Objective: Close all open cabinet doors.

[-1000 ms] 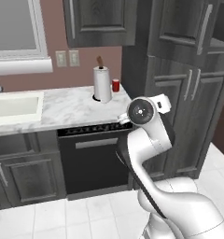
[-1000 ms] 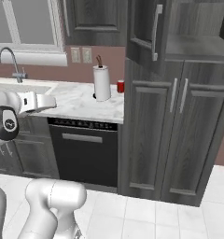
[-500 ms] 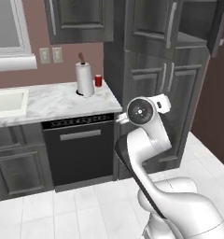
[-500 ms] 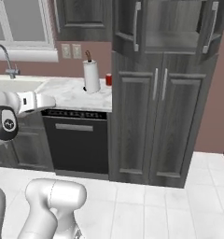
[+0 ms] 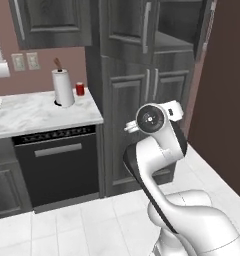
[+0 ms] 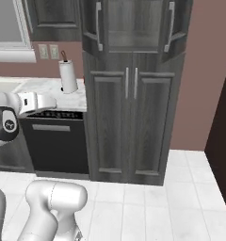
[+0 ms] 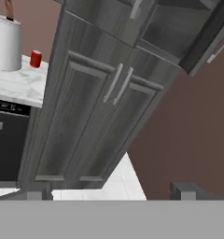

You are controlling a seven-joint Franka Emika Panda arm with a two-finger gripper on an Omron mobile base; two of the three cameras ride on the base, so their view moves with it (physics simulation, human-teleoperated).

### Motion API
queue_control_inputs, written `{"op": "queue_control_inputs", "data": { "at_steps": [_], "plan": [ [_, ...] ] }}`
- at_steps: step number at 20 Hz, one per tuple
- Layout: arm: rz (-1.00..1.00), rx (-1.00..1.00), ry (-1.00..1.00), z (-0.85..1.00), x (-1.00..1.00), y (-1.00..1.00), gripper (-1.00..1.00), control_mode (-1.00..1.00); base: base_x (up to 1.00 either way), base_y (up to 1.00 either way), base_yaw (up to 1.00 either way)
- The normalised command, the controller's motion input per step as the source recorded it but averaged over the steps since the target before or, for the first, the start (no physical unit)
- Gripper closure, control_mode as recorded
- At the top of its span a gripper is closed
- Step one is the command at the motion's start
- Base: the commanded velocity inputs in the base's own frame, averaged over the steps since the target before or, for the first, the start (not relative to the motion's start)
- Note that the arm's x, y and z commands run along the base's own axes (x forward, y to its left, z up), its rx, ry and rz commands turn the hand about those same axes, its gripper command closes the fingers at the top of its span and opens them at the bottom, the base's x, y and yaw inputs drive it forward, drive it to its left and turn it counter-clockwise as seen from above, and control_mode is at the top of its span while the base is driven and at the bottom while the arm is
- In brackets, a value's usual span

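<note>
1. Upper cabinet doors [image 6: 98, 28] of the tall unit stand ajar; the left one [image 5: 126, 22] and the right one [image 6: 173, 28] both angle outward, showing a shelf inside.
2. Lower cabinet doors [image 6: 133, 120] sit flush and closed, handles side by side.
3. My hand [image 7: 109, 189] hangs in open air facing the unit, fingertips [image 7: 37, 193] spread wide, gripping nothing.
4. Paper towel roll [image 5: 63, 87] and red can [image 5: 80, 89] stand at the tabletop [image 5: 37, 112] back right corner.

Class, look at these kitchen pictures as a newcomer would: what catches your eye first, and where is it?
The tall dark cupboard's two upper doors stand open above the shut lower pair. The white robot arm rises in the foreground before it. A paper towel roll and a red cup stand on the marble counter at the left.
</note>
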Motion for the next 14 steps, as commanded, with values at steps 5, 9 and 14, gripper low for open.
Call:
{"op": "queue_control_inputs", "data": {
  "at_steps": [5,9,14],
  "plan": [
    [0.0,0.0,0.0,0.0,0.0,0.0,-1.0,1.0,0.0,-0.66,-0.05],
    [0.0,0.0,0.0,0.0,0.0,0.0,-1.0,1.0,0.21,-0.48,-0.02],
    [0.0,0.0,0.0,0.0,0.0,0.0,-1.0,1.0,0.39,-0.36,0.0]
  ]
}}
